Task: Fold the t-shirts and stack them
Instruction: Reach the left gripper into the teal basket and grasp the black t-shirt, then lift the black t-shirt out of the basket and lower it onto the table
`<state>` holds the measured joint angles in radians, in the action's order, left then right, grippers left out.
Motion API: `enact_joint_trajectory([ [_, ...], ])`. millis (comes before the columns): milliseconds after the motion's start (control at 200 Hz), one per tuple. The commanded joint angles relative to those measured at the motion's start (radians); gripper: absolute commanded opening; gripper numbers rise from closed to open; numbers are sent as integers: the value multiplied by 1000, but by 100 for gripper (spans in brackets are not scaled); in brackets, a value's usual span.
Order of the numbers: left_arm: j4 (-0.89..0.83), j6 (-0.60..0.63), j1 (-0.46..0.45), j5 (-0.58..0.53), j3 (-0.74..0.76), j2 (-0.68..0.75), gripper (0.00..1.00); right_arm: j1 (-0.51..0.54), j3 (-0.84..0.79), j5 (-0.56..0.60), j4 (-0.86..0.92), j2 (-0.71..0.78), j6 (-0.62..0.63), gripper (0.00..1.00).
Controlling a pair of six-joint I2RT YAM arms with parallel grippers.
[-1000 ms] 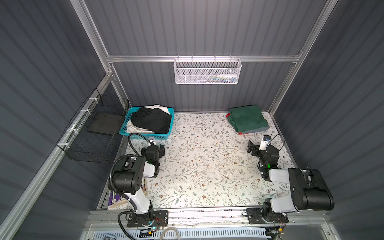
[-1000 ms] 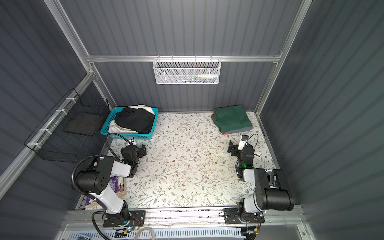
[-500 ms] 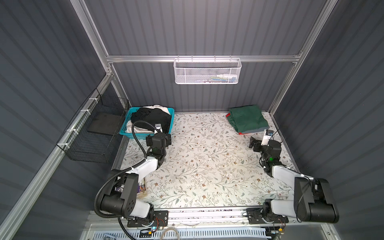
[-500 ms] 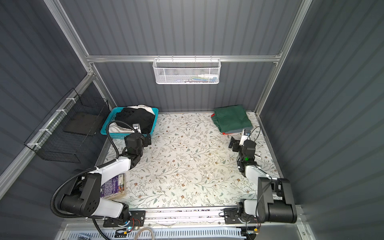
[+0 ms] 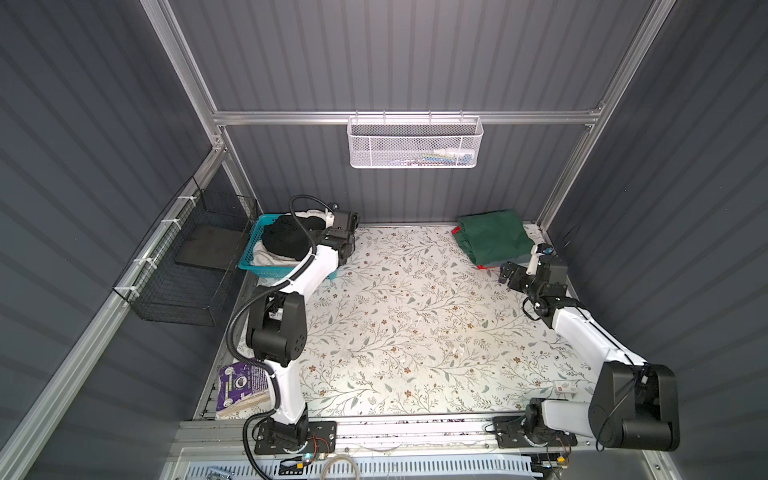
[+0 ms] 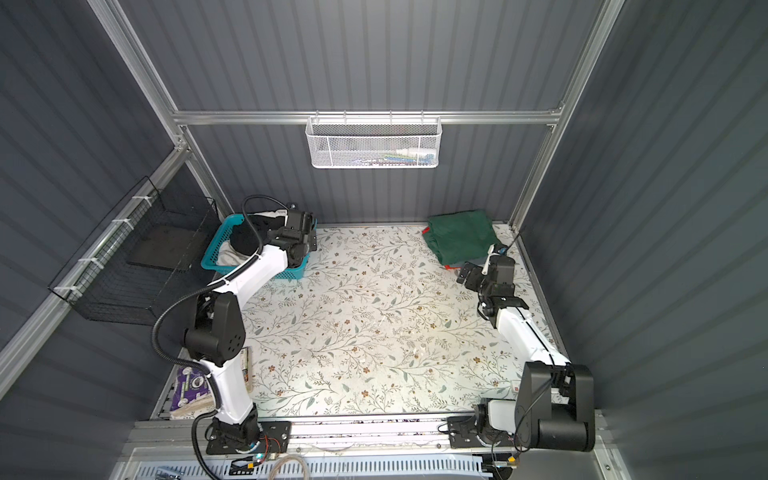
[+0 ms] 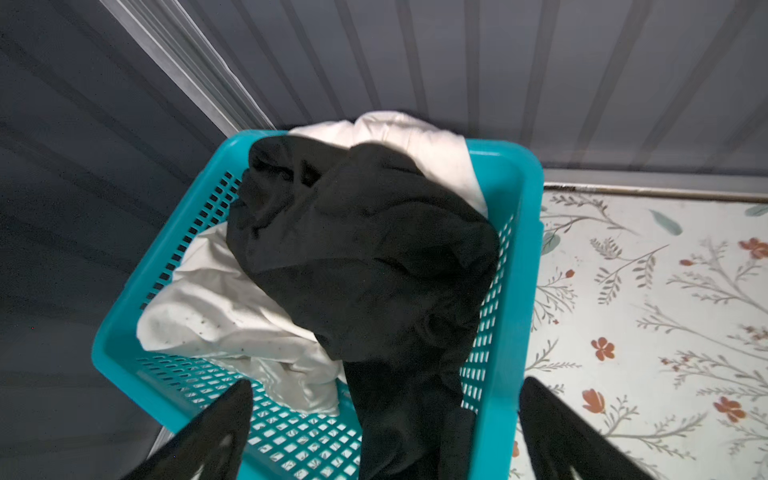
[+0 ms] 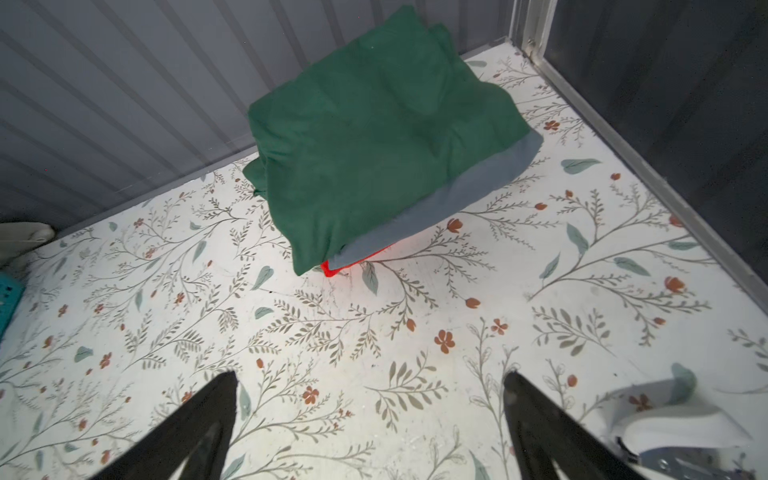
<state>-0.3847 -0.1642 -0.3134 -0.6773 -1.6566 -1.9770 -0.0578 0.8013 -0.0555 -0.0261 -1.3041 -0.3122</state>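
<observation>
Shirts are lying in two places: black shirt [image 7: 361, 257] crumpled over white shirt [image 7: 216, 316] in the basket [image 7: 519, 174], and a green, grey and red stack [image 8: 374, 137] sitting in the far right corner. The left gripper [image 7: 386, 384] is hovering at the basket's edge and the right gripper [image 8: 370, 376] is facing the stack, both with jaws apart (nothing held). Fetching seems the step in hand; the next move is calling for a pinch on black cloth alone.

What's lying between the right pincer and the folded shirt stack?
Nothing: the right wrist view shows only bare floral tabletop between right pincer and shirt stack.
</observation>
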Motion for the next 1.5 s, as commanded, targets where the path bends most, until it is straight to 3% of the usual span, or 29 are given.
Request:
enact_joint_trajectory([
  [0, -145, -21, 16, 27, -103, -66, 100, 8, 61, -42, 133, 20, -50, 99],
  [120, -211, -43, 46, 79, -207, -152, 100, 9, 82, -41, 187, 51, -55, 99],
  [305, -193, -75, 112, 154, -242, -196, 100, 12, 76, -65, 209, 95, -67, 99],
  [640, -171, -41, 172, 177, -343, -310, 99, 17, 40, -39, 253, 105, -86, 99],
  [825, -138, -5, 173, 223, -382, -362, 58, 17, 33, -37, 272, 110, -106, 99],
  [945, -106, 21, 172, 245, -385, -370, 55, 16, 42, -27, 280, 112, -105, 99],
  [990, -109, 31, 174, 242, -397, -377, 48, 16, 46, -23, 284, 113, -105, 99],
  [1035, -112, 48, 172, 237, -406, -382, 38, 16, 50, -20, 285, 112, -108, 99],
  [1105, -109, 63, 172, 225, -408, -379, 13, 17, 56, -21, 289, 111, -114, 99],
  [1175, -99, 82, 173, 226, -404, -368, 0, 16, 62, -25, 289, 105, -117, 99],
  [1496, -83, 66, 157, 192, -330, -197, 0, 16, 80, -2, 309, 89, -117, 99],
])
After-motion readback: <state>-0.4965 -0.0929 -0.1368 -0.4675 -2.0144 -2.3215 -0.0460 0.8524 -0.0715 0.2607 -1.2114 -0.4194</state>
